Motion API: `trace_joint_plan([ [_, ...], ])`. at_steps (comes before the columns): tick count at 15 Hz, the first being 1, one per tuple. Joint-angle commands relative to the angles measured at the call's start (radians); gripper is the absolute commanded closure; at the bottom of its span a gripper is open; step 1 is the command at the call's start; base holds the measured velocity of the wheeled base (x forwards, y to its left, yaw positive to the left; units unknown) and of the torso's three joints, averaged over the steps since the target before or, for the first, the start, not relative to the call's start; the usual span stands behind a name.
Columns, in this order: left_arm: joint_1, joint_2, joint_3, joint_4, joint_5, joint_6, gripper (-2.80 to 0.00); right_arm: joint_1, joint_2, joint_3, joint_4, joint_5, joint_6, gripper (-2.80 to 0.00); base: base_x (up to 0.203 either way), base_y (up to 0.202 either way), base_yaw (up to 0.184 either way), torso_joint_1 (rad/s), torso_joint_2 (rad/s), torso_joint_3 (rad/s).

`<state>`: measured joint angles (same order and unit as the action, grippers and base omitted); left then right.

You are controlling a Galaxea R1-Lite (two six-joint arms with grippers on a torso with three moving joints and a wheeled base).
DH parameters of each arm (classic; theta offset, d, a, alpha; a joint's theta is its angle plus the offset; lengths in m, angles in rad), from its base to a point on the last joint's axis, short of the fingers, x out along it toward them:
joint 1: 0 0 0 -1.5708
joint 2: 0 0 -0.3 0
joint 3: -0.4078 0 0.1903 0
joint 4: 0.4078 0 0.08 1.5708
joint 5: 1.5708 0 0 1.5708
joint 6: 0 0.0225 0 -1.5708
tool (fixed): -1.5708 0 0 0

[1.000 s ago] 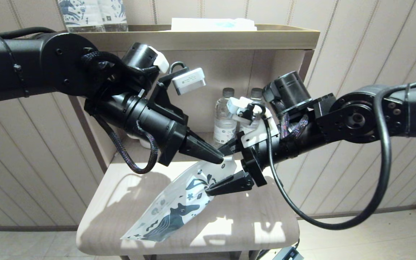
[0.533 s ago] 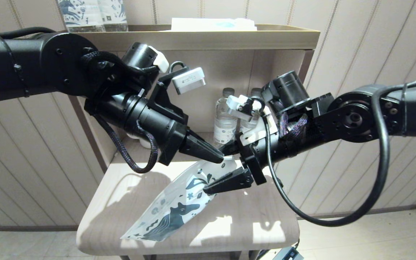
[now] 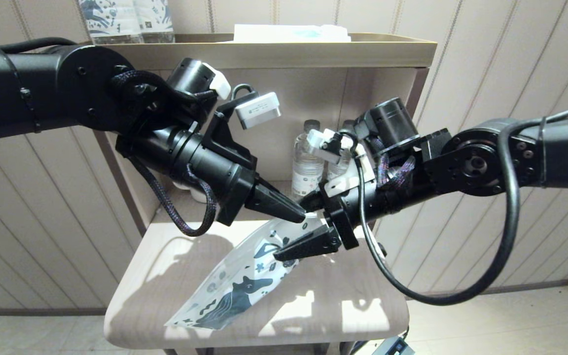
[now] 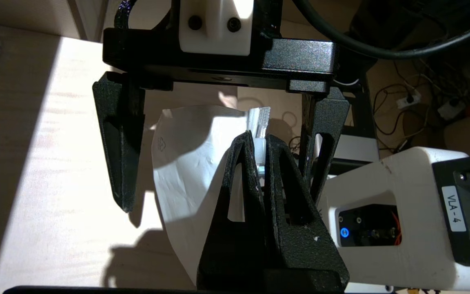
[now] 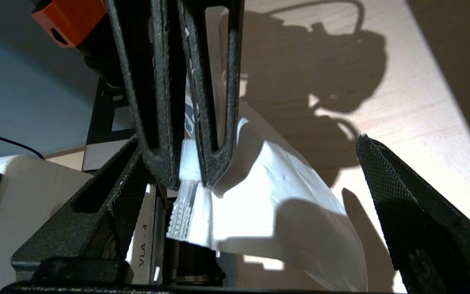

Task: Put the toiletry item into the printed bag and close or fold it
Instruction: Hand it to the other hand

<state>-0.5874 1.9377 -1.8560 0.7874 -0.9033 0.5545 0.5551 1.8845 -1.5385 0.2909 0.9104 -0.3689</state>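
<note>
The printed bag (image 3: pixel 244 281), white with a dark blue horse and doodles, hangs slanted, its lower end resting on the pale table (image 3: pixel 363 301). My left gripper (image 3: pixel 304 216) is shut on the bag's top corner, pinching the ribbed closure strip (image 4: pixel 259 126). In the right wrist view the same pinch shows on the white bag (image 5: pixel 284 196). My right gripper (image 3: pixel 294 230) is open and straddles the bag's upper end, one finger above and one finger (image 3: pixel 303 246) below, near the left fingertips. The toothbrush is out of view.
Two clear water bottles (image 3: pixel 306 162) stand at the back of the lower shelf. Upright blue-and-white packs (image 3: pixel 116 19) and a white folded item (image 3: pixel 291 33) sit on the top shelf (image 3: pixel 392 49). The table's front edge lies just below the bag's tip.
My right gripper has shifted a little leftward, further over the bag's upper end, still open. The left gripper and the bag have stayed put.
</note>
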Motion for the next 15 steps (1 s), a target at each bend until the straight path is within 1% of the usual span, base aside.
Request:
trace_joint_plan([
  [1,0.0,0.0,0.0,0.004,-0.004,0.002,0.0,0.002,0.005,0.006,-0.021,0.004,0.011,-2.8,0.0,0.0,0.0,0.0,0.0,0.0],
  [4,0.0,0.001,0.0,0.006,-0.005,0.002,0.0,0.002,0.007,0.004,-0.021,0.005,0.016,-2.8,0.0,0.0,0.0,0.0,0.0,0.0],
  [5,0.0,0.001,0.0,0.004,-0.004,0.002,0.0,0.002,0.008,0.008,-0.024,0.004,0.016,-2.53,0.0,0.0,0.0,0.0,0.0,0.0],
  [6,0.0,0.001,0.0,0.004,-0.003,0.004,0.0,0.002,0.009,0.009,-0.03,0.004,0.016,0.0,0.0,0.0,0.0,0.0,0.0,0.0],
  [15,0.0,0.006,0.001,0.004,-0.005,0.005,0.0,0.002,0.013,-0.003,-0.03,0.005,0.015,0.0,0.0,0.0,0.0,0.0,0.0,0.0],
])
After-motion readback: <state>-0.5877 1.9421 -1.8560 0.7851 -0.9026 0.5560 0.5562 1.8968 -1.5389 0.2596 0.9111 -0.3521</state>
